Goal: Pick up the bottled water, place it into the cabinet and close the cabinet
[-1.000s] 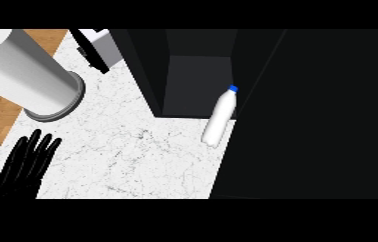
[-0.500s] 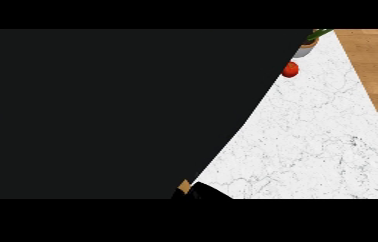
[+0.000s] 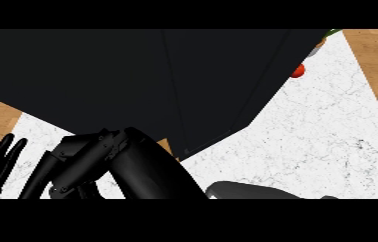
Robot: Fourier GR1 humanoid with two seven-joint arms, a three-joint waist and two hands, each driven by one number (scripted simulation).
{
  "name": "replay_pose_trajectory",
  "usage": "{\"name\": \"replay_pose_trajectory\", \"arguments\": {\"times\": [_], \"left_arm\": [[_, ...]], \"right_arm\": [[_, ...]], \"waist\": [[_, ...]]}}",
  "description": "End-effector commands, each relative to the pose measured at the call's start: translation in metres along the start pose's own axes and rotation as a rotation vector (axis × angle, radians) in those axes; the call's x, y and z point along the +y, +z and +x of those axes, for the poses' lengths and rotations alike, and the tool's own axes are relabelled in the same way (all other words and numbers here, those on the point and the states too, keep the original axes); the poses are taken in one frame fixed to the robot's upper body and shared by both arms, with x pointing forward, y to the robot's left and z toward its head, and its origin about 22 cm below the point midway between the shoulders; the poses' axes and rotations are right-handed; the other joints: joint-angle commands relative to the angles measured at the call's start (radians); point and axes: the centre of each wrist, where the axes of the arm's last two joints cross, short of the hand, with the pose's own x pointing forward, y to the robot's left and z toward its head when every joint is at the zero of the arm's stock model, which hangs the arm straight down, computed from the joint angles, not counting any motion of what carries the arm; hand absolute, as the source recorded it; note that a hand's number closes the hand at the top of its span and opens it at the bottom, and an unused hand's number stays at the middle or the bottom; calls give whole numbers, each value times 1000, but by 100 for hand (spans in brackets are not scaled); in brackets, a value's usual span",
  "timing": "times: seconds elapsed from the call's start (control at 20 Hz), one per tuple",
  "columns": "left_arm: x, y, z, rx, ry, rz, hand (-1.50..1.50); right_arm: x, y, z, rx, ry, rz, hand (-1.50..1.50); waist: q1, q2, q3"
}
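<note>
Left hand [image 3: 10,150] first: it shows at the view's left edge, fingers straight and up, released, resting, holding nothing. Next to it, right hand [image 3: 96,161], a big black mass low in the view, close under the dark cabinet [image 3: 111,76]; a grey forearm [image 3: 244,190] comes in from the lower edge toward it. Clenched or released? I cannot tell from here, and nothing shows inside it.

And the bottled water? Not in view at all. It may be hidden behind the cabinet's black bulk or behind that hand, so its direction and its long axis cannot be read. Of the two, the right hand looks nearer to the cabinet's slanting panel [image 3: 221,86], so any push to close it seems to be that hand's job.

Further out, white marble table [image 3: 317,131], and a small red thing [image 3: 297,72] far off beside the cabinet's edge.
</note>
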Motion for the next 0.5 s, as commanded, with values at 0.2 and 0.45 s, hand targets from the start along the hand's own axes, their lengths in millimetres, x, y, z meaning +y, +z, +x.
{"name": "replay_pose_trajectory", "arguments": {"times": [0.2, 0.45], "left_arm": [[2, 1, 13, 0, -19, 5, -150], [10, 13, 11, -12, -22, 28, -150]], "right_arm": [[-7, -39, 7, 156, -16, 300, 150], [-51, -58, -26, 187, -88, 309, 150]], "waist": [[-7, 10, 1], [-27, 7, 1]]}}
